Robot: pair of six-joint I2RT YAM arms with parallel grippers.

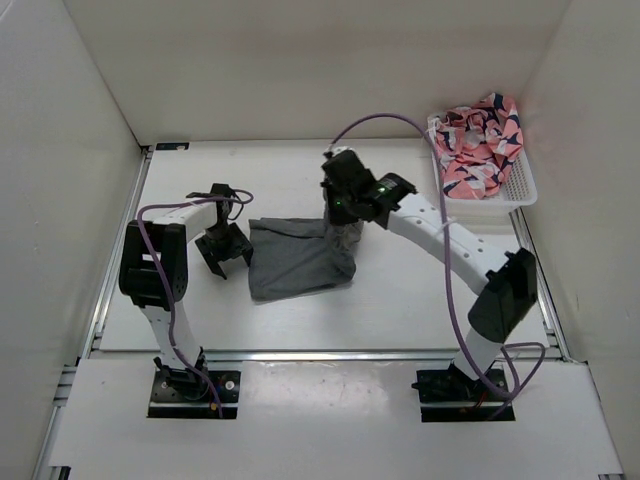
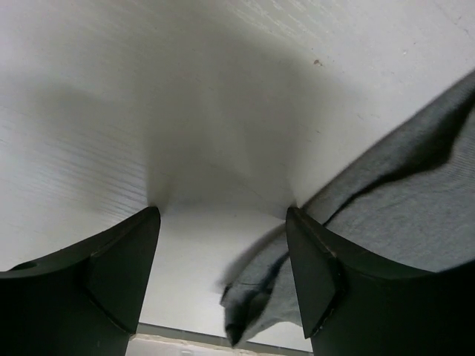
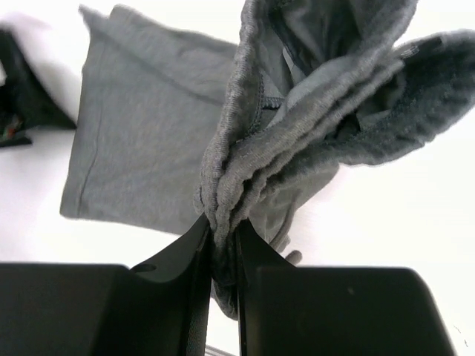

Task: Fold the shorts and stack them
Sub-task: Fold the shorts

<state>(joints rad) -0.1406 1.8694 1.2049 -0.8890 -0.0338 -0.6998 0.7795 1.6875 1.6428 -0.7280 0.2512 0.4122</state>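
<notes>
1 pair: grey shorts [image 1: 293, 258] flat; waistband [image 3: 230, 137] bunched upward

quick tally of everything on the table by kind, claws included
grey shorts: 1
white basket: 1
pink patterned cloth bundle in the basket: 1 (cannot tell how many pieces)
claws: 2, left claw open, right claw shut on the grey shorts
total: 5

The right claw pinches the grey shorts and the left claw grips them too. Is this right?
Only partly. The right claw pinches the shorts, but the left claw is open and grips nothing, as the left wrist view shows.
</notes>
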